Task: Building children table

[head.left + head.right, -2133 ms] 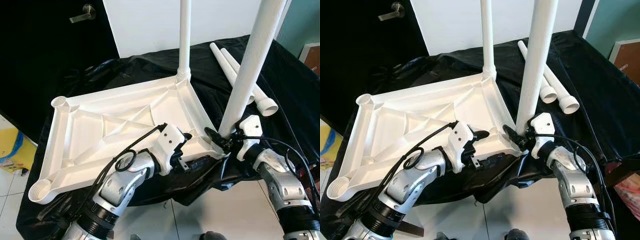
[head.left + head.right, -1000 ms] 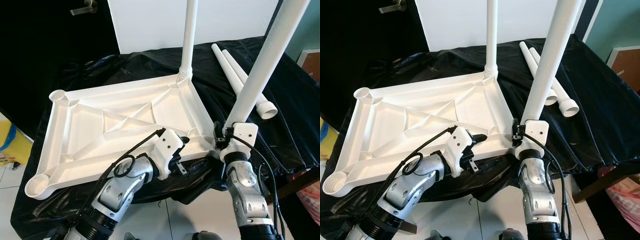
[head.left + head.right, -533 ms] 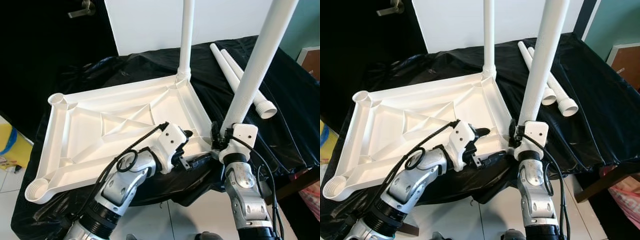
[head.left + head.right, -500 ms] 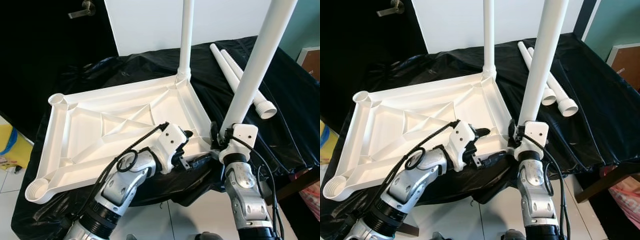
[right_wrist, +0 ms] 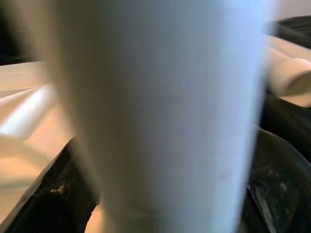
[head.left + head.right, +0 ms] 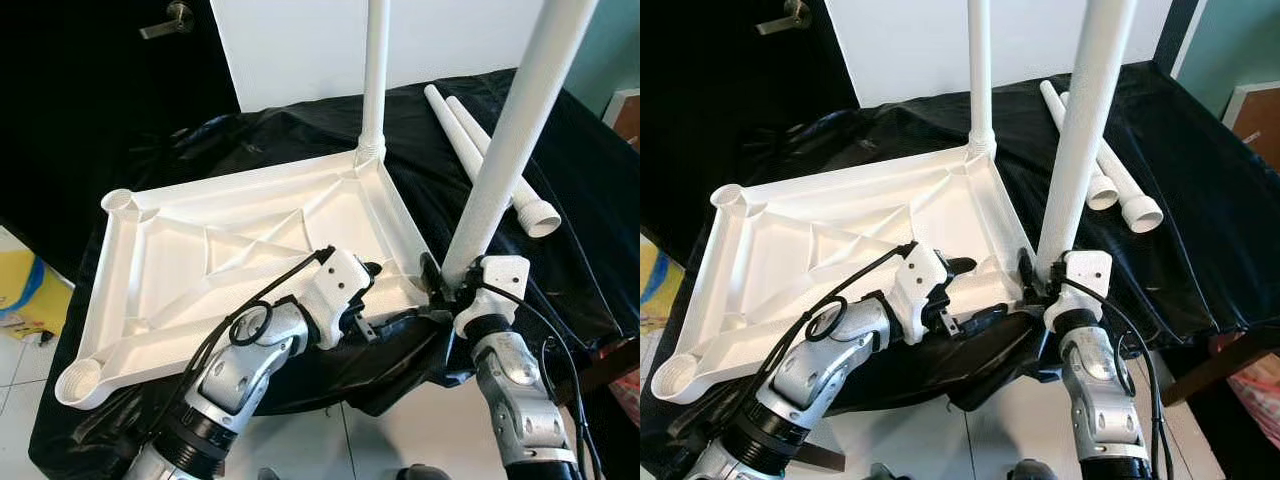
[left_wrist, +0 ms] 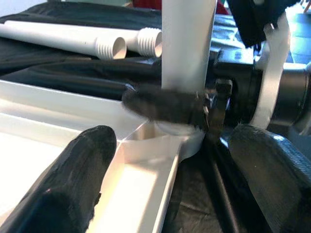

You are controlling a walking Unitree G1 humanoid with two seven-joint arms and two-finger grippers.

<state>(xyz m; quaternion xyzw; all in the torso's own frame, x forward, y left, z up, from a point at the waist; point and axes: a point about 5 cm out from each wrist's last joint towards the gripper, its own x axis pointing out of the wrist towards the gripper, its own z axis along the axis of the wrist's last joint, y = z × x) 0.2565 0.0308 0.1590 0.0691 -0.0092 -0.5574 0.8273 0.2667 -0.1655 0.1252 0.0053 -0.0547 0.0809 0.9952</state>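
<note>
Compared with half a second earlier, the right gripper (image 6: 440, 283) had kept its place at the foot of the near leg (image 6: 505, 150), but its silver forearm had swung outward, away from the table frame (image 6: 180, 270), and its white wrist housing sat a little further to the right of the leg. Two seconds earlier that arm had reached in from much further to the right. The near leg stood a touch closer to upright than a second before. The left gripper (image 6: 385, 322) had stayed at the frame's near edge, close to the corner socket that held the near leg.

The upturned white table frame lay on a surface draped in black cloth (image 6: 580, 240). A second leg, the far leg (image 6: 375, 75), stood in the frame's far corner on the same side. Two loose legs (image 6: 490, 160) lay side by side on the cloth beyond the near leg.

The head views hid the grip; the right wrist view showed its fingers (image 5: 53, 194) closed on either side of the near leg. The left wrist view showed the left fingers (image 7: 77, 184) spread wide, one over the frame's rim and one off it, gripping nothing, with the right gripper's finger across the foot of the leg just above the socket.
</note>
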